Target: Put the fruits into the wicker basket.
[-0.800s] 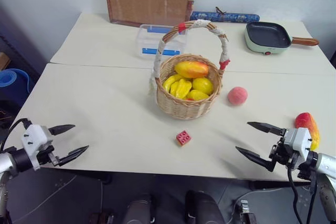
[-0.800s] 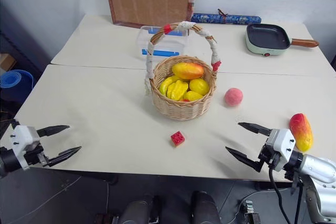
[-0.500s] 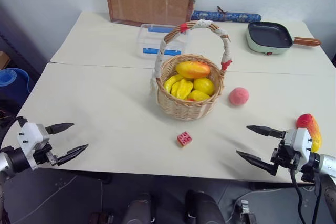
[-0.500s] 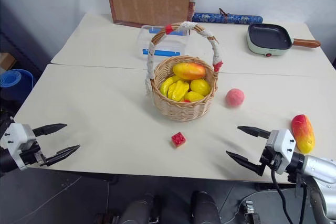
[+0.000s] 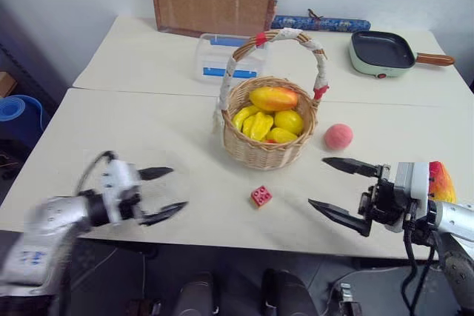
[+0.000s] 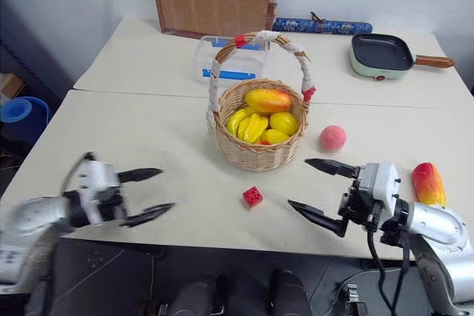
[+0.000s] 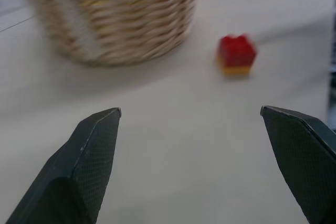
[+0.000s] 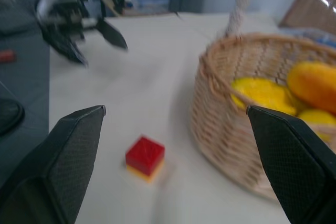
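Showing no legible writing, the wicker basket [image 5: 269, 149] stands between the gaping, empty left pincer [image 5: 164, 193] and right pincer [image 5: 335, 188].

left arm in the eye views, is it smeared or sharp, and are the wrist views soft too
Eye views: left gripper and its arm streaked with motion blur, basket and peach crisp. Left wrist view: basket and red brick soft. Right wrist view: background smeared.

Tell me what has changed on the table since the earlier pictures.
Both open grippers came inward over the table toward the red brick: the left gripper from the left edge, the right gripper from the right. Nothing was grasped. The peach, mango and basket stayed put.
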Controlling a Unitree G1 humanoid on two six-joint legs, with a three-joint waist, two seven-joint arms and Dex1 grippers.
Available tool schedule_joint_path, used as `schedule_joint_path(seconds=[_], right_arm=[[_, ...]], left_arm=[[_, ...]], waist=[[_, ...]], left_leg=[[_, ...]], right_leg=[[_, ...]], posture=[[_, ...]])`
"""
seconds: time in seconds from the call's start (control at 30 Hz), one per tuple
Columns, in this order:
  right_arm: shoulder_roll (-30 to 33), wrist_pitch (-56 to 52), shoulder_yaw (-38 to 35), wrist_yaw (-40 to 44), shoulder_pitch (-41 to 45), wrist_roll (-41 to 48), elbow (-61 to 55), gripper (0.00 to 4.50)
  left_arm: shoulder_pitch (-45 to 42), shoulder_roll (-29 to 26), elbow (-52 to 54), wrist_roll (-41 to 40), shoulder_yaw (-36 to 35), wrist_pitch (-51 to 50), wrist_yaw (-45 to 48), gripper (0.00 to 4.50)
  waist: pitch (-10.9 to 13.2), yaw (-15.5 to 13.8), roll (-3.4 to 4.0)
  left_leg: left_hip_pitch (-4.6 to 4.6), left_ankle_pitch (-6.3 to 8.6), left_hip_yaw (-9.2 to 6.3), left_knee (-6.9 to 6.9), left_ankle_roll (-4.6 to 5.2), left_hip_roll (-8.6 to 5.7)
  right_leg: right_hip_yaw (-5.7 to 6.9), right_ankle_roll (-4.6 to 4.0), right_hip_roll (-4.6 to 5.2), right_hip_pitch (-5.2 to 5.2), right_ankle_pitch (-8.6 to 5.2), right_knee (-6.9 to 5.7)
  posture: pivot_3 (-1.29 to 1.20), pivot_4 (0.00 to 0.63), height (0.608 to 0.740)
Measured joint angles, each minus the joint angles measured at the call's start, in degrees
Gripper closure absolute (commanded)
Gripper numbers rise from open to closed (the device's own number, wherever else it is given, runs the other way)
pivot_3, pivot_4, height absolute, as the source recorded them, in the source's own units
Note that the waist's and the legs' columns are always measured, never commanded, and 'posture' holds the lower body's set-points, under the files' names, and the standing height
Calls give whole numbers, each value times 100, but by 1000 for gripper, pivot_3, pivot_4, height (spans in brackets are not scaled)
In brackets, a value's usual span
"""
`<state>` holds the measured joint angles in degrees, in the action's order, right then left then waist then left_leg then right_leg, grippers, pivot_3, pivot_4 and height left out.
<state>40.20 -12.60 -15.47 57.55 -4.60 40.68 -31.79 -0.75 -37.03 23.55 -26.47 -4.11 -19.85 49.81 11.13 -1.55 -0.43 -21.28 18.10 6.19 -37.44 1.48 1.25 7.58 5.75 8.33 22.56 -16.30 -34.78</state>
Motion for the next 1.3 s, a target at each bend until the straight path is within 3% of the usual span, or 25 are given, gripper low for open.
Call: schedule_joint_path(seconds=[0.17, 0.3, 0.47, 0.57, 0.77, 0.83, 0.93, 1.1, 1.2, 1.3], right_arm=[[14, 127, -37, 305, -200, 10, -57, 14], [60, 507, -499, 790, -718, -57, 265, 14], [85, 955, -980, 1248, -1274, -162, 617, 14], [50, 1165, -1092, 1393, -1474, -225, 797, 0], [10, 1421, -1092, 1482, -1444, -324, 1049, 0], [-27, 1515, -1043, 1499, -1329, -356, 1189, 0], [-100, 1534, -771, 1513, -1046, -373, 1275, 0], [-314, 1464, -91, 1289, -449, -373, 1049, 0], [-592, 1354, 439, 1022, 96, -419, 894, 0], [-962, 1290, 909, 691, 461, -587, 891, 0]], left_arm=[[-922, 1088, -411, 671, 1208, -377, -863, 0], [-1385, 1829, -796, 1257, 2085, -674, -1404, 0], [-1574, 2336, -1253, 1812, 2728, -792, -1821, 0], [-1734, 2388, -1459, 2128, 2896, -687, -1935, 625], [-1738, 2177, -1516, 2192, 2777, -507, -1679, 2512], [-1527, 1834, -1338, 2084, 2625, -297, -1408, 2981], [-1009, 1213, -1137, 1885, 2137, 254, -1010, 2953], [105, 162, -1306, 923, 81, 891, -279, 2953], [-48, -261, -2122, 713, -1082, 1125, -312, 2953], [-540, -434, -2962, 660, -1693, 1072, -603, 2953]], waist=[[0, -22, -5], [0, -27, -6], [1, -4, -7], [0, -5, -5], [-3, 8, -1], [-3, 30, -1], [-4, 60, 2], [0, 132, 6], [2, 90, 9], [2, 12, 9]], left_leg=[[-6, 3, 4, -33, 8, 4], [-8, 11, 14, -56, 24, 6], [-2, 11, 29, -61, 26, 21], [2, 13, 32, -65, 30, 32], [6, 16, 36, -67, 38, 52], [8, 20, 39, -64, 27, 62], [12, 8, 45, -60, -9, 75], [4, 18, 45, -60, -4, 97], [0, 22, 39, -60, -24, 97], [-8, 27, 42, -60, -23, 92]], right_leg=[[-1, 0, -40, -4, 0, 4], [-3, 1, -42, -9, 0, 6], [-20, -1, -51, -8, 0, 10], [-39, -18, -53, -9, 6, 12], [-57, -38, -52, -4, 14, 13], [-55, -46, -55, -1, 10, 11], [-53, -60, -61, 9, 2, -1], [-43, -92, -64, 32, -12, -22], [-35, -101, -63, 37, -9, -23], [-33, -95, -57, 44, -6, -22]], posture=[[0, 150, 740], [0, 150, 740], [0, 150, 740], [0, 150, 740], [0, 150, 740], [0, 150, 740], [0, 150, 740], [0, 150, 740], [0, 150, 740], [0, 150, 740]])
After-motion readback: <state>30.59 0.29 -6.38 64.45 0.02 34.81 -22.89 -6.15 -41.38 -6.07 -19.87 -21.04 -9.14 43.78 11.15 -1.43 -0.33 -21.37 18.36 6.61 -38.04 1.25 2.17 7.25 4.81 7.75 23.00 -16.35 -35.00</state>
